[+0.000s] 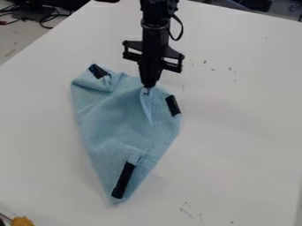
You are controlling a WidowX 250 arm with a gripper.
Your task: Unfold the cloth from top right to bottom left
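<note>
The gripper hangs down from the top of the camera view, its fingertips together on a pinched fold at the upper edge of the cloth. The light blue cloth lies on the white table in a long, tapering shape, its narrow end toward the viewer. A raised crease runs down from the fingertips. Black strips mark the cloth at its upper left, its right edge and near its bottom tip. The upper left corner is folded over, and a small flap lies above the bottom strip.
The white table extends around the cloth on all sides. An orange-yellow object sits at the bottom left corner. Dark cables lie beyond the table's edge at the upper left.
</note>
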